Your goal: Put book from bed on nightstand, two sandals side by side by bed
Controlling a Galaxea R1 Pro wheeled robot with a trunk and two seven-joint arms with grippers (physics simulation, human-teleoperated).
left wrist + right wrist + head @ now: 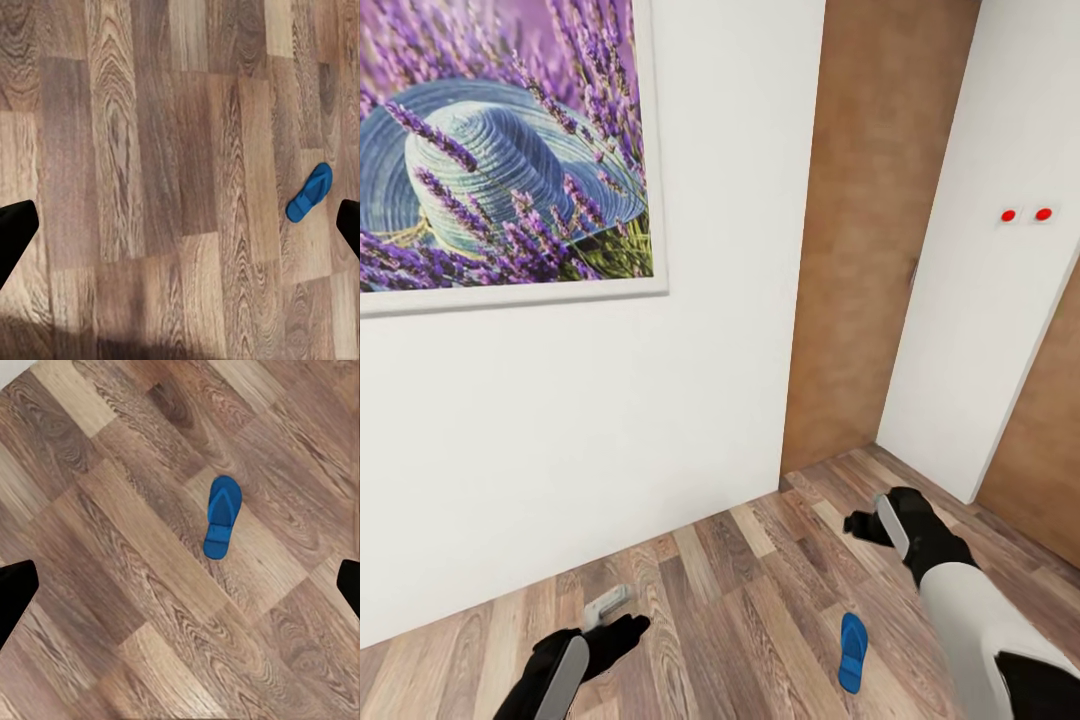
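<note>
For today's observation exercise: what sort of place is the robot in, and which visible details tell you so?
Probably a room in a home: a wood-plank floor, a white wall with a framed lavender-and-hat picture, a brown door, and one blue sandal lying on the floor.

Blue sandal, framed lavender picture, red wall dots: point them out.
blue sandal [222, 518], right wrist view, middle of its sole.
framed lavender picture [500, 150], head view, on the painted hat.
red wall dots [1008, 215], head view, the left-hand dot.
</note>
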